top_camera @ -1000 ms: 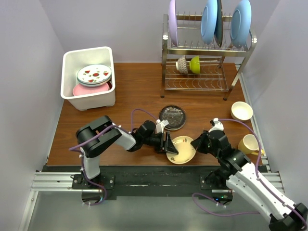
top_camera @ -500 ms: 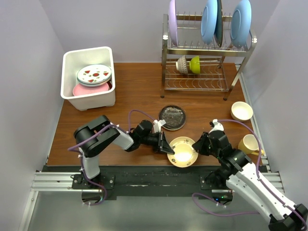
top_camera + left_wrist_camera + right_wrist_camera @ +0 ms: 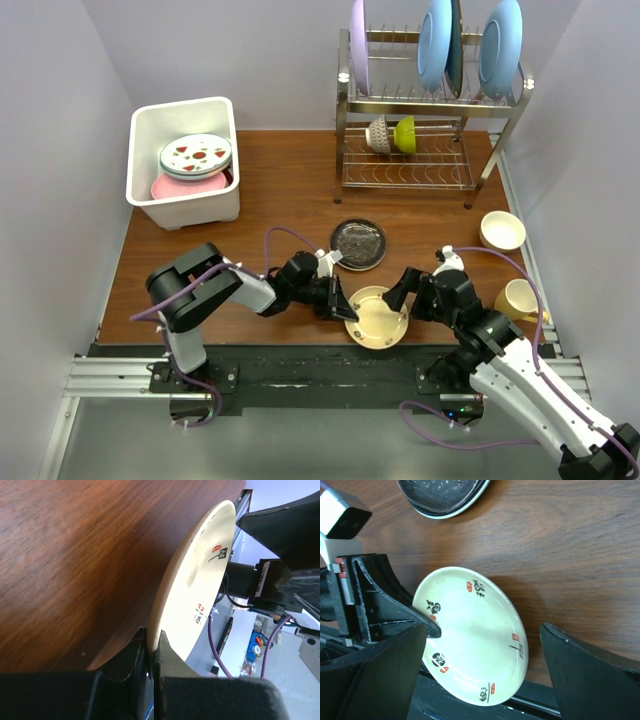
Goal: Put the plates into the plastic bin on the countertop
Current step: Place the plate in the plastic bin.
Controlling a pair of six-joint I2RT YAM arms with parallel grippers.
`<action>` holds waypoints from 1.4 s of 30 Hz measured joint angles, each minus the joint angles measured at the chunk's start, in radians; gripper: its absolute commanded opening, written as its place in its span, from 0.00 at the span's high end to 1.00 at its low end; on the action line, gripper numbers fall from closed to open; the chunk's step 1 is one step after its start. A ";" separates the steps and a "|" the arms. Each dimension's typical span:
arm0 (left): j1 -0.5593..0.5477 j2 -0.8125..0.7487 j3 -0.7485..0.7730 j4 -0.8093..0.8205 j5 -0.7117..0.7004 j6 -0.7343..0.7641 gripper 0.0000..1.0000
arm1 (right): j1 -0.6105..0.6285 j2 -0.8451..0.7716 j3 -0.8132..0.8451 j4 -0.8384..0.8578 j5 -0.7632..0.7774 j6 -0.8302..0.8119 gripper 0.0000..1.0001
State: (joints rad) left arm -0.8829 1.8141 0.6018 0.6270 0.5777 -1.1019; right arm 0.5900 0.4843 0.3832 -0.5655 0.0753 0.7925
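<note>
The small yellowish plate with black and red marks is near the front edge of the countertop, tilted. My left gripper is shut on its left rim; the left wrist view has that plate edge-on between the pinching jaws of the left gripper. My right gripper stands open, its fingers wide on either side of the plate without touching it. A dark glass plate lies just behind. The white plastic bin at far left holds a fruit-motif plate on a pink plate.
A steel wire rack at the back right holds a lilac plate and light-blue plates upright, with small bowls below. A cream bowl and a mug stand at the right edge.
My right gripper has opened and let go of the yellowish plate's right rim. My left gripper has shut on the plate's left rim, and the plate has shifted slightly.
</note>
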 measured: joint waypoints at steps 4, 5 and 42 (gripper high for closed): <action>0.014 -0.052 0.000 -0.052 -0.008 0.027 1.00 | 0.000 0.000 0.004 -0.002 0.000 0.000 0.01; 0.019 -0.066 0.000 -0.068 -0.011 0.036 1.00 | 0.000 0.000 0.007 -0.002 0.000 0.000 0.01; 0.403 -0.427 0.265 -0.800 -0.080 0.415 1.00 | 0.000 -0.012 0.035 0.036 -0.046 0.000 0.01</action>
State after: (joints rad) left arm -0.4801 1.3872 0.8669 -0.1734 0.4973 -0.6865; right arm 0.5900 0.4725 0.4187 -0.5293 0.0292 0.7925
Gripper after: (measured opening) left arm 0.079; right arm 0.986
